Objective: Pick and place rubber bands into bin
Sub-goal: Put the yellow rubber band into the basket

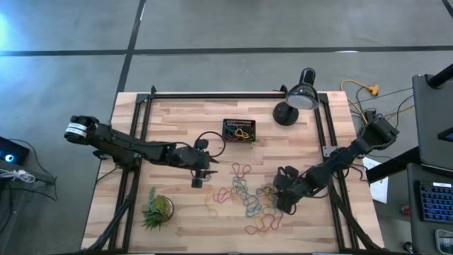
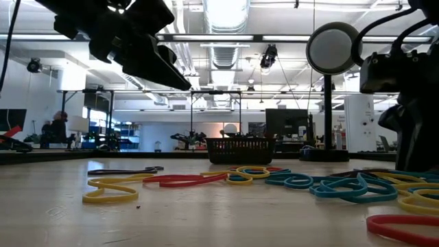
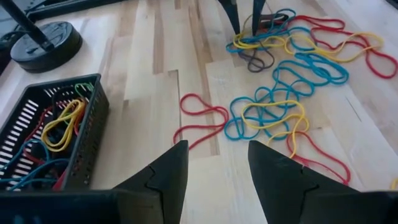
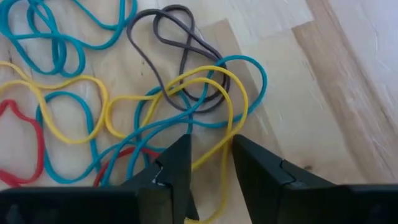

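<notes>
Many rubber bands [image 1: 244, 198] in red, blue, yellow and dark colours lie loose on the wooden table. The black slotted bin [image 1: 239, 130] stands at the far middle and holds several bands [image 3: 62, 121]. My left gripper [image 3: 214, 149] is open and empty, raised over bare wood between the bin and the pile [image 1: 197, 178]. My right gripper [image 4: 211, 143] is open and low at the pile's right side [image 1: 279, 203]. Its fingers stand on either side of a yellow band's strand [image 4: 217, 146]. It also shows in the left wrist view [image 3: 245, 18]. My right gripper comes at the pile from above, with the yellow band's strand [image 4: 214, 152] running between its two fingers. The band lies flat on the table, tangled with blue and dark bands. I cannot tell whether the fingers touch it.
A black desk lamp [image 1: 297, 99] stands at the far right, its round base [image 3: 46, 43] beyond the bin. A spiky green plant [image 1: 157, 209] stands at the near left. Black frame rails run along the table's left, right and far sides.
</notes>
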